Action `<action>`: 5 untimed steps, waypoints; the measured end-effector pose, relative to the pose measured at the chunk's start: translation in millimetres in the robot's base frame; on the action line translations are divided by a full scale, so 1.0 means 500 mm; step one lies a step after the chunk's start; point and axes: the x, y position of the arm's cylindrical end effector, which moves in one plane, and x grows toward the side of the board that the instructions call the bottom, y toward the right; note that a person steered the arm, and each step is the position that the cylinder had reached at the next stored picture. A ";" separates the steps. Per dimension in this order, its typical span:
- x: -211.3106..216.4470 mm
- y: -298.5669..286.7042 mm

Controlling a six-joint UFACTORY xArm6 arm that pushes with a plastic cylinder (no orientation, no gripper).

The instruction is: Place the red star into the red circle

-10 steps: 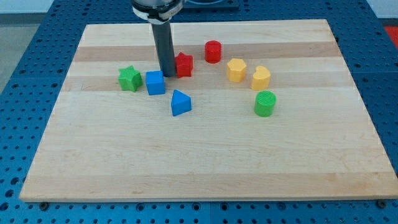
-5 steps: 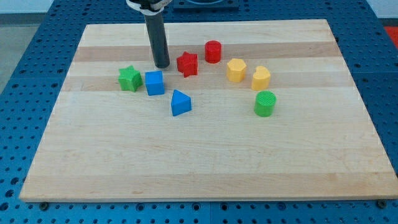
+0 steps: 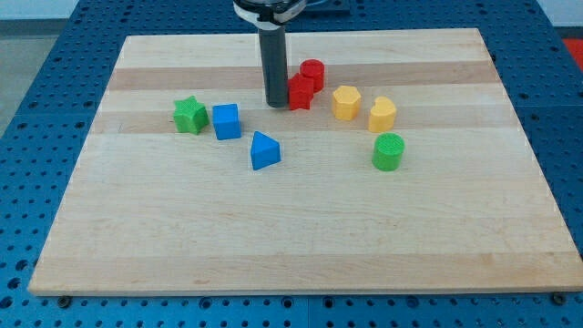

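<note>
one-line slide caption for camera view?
My tip presses the red star from the view's left against the red circle.

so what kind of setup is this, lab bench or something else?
Probably a lab bench for tabletop pushing tests: a wooden board lies on a blue perforated table, small coloured blocks are scattered on it, and my tip is against the red star, on its left in the view.

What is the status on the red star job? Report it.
Nearly done: the red star lies right against the red circle, at its lower left. In hand: my tip is pressed to the star's left side. Left: at most a final nudge; whether they touch is hard to tell.
</note>
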 end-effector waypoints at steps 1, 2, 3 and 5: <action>0.000 0.017; 0.000 0.018; 0.018 0.033; 0.018 0.047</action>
